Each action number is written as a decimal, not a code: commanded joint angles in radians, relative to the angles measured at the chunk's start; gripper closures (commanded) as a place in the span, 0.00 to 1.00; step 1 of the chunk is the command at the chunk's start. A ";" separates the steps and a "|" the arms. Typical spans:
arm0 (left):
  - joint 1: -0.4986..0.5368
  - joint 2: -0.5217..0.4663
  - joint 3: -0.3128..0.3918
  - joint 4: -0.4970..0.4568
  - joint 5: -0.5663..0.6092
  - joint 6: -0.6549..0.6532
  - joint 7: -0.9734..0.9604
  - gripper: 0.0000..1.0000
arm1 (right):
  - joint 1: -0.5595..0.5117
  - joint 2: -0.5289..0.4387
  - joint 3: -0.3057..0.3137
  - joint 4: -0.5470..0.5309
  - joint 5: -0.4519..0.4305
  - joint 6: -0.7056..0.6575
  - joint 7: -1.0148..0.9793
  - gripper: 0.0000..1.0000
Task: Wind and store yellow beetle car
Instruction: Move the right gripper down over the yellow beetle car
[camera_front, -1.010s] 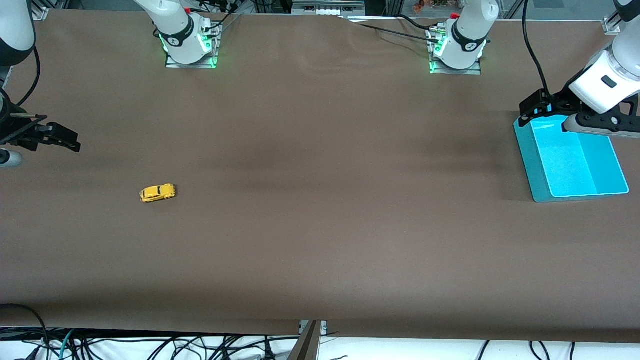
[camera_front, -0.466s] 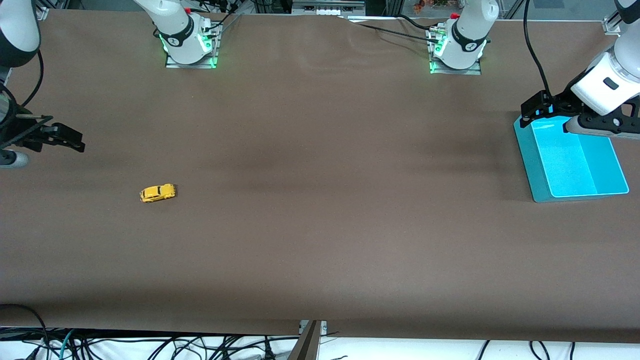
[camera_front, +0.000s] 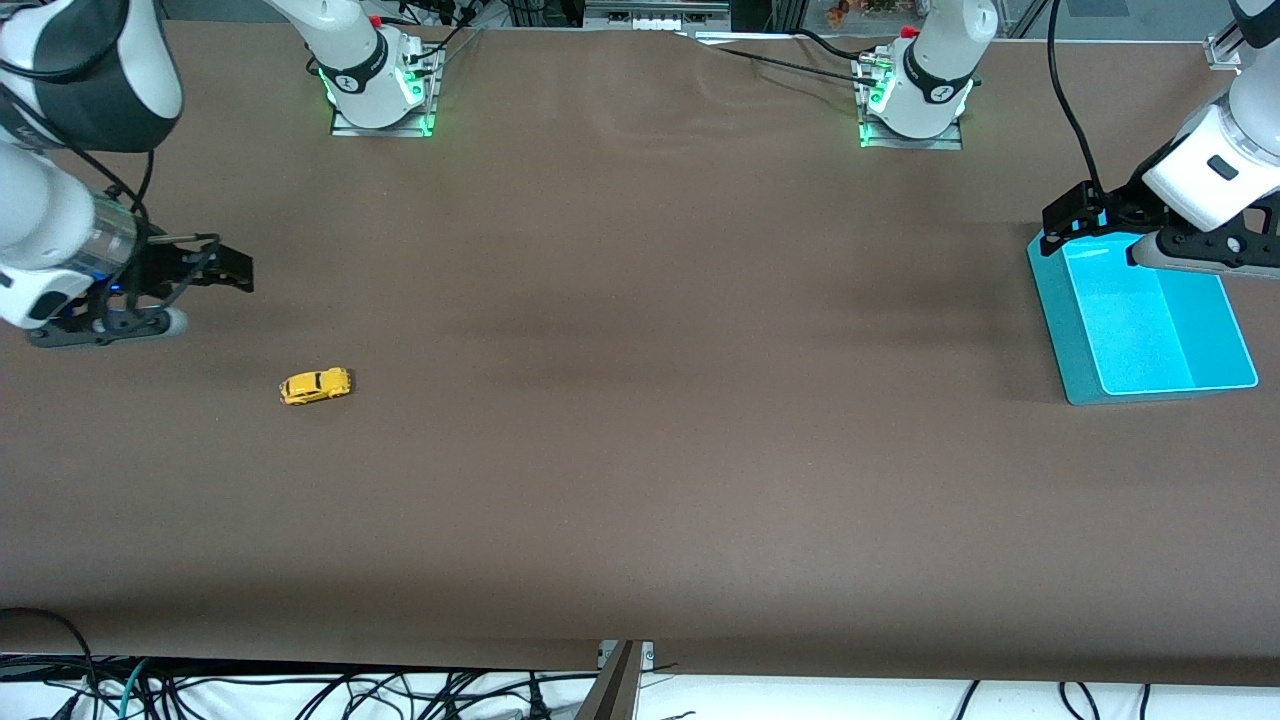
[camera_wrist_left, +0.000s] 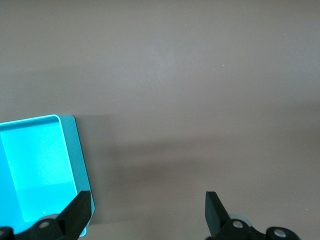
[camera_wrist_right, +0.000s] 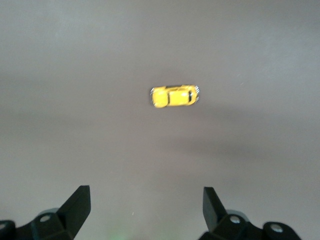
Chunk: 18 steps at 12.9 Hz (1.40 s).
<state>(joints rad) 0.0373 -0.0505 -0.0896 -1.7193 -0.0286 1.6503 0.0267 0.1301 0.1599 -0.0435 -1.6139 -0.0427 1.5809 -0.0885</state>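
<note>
Across the whole front view spreads the brown table (camera_front: 640, 400); at its right edge sits the cyan bin (camera_front: 1150, 320), the left gripper (camera_front: 1075, 215) hanging wide open and empty over its upper corner. At the left edge the right gripper (camera_front: 225, 270) hangs spread wide (nothing held). Lower left lies the yellow beetle car (camera_front: 315, 385).

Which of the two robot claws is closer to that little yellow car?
The right one. The right gripper, open, is over the table at the right arm's end, close to the yellow beetle car. The left gripper, open, waits over the cyan bin at the left arm's end.
</note>
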 joint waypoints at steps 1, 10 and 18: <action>0.004 0.003 0.002 0.017 -0.020 -0.004 -0.007 0.00 | 0.008 0.033 -0.006 0.000 -0.019 -0.029 -0.229 0.01; 0.009 0.003 0.001 0.020 -0.022 -0.003 -0.004 0.00 | -0.052 0.156 -0.013 -0.171 -0.010 0.294 -1.114 0.01; 0.003 0.003 -0.007 0.018 -0.020 -0.012 0.004 0.00 | -0.106 0.151 -0.015 -0.518 -0.005 0.836 -1.488 0.01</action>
<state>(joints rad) 0.0399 -0.0505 -0.0917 -1.7158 -0.0287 1.6510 0.0249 0.0499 0.3475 -0.0631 -2.0359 -0.0512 2.3176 -1.5063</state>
